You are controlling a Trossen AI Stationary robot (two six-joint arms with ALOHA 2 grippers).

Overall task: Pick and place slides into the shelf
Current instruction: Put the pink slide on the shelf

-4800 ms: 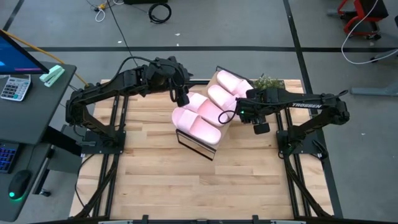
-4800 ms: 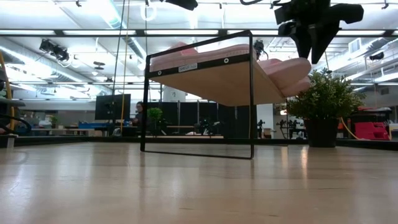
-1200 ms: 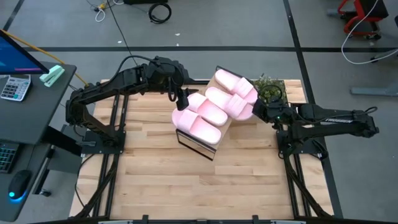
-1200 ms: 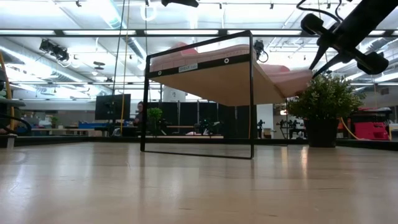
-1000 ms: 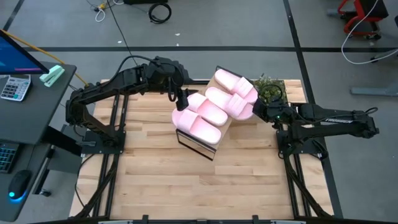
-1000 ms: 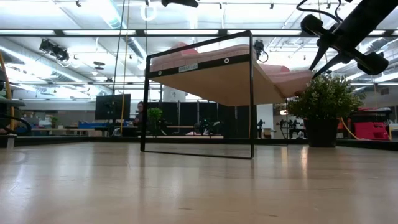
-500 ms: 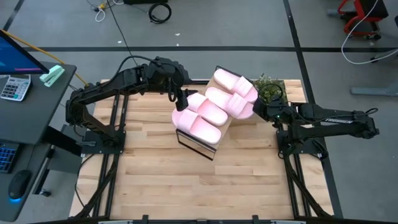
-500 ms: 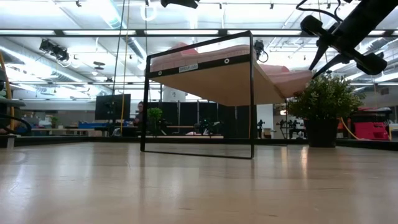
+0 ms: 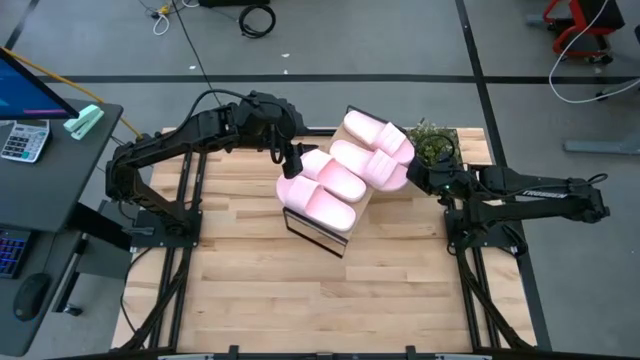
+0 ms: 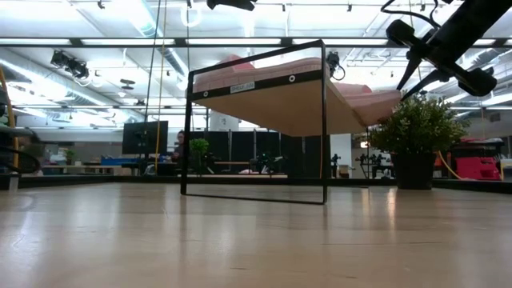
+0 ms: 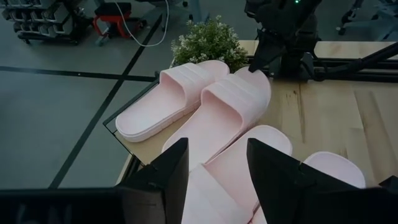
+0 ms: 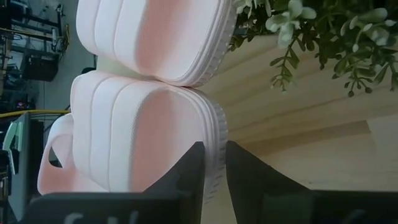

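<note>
Slides [image 9: 345, 170] on shelf [image 10: 264, 100], right end effector [image 12: 212, 163] pinching slide edge, left end effector [image 11: 214, 168] spread.

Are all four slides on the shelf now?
Yes. All four slides lie side by side on the shelf top, overhanging its edges.

Bright, even overhead lighting; ceiling strip lights [image 10: 96, 40] glare in the low view; soft shadows; nearest gripper fingers blurred.

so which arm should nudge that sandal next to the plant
Right. The right gripper is already at the edge of the sandal by the plant; the left gripper sits across the shelf.
</note>
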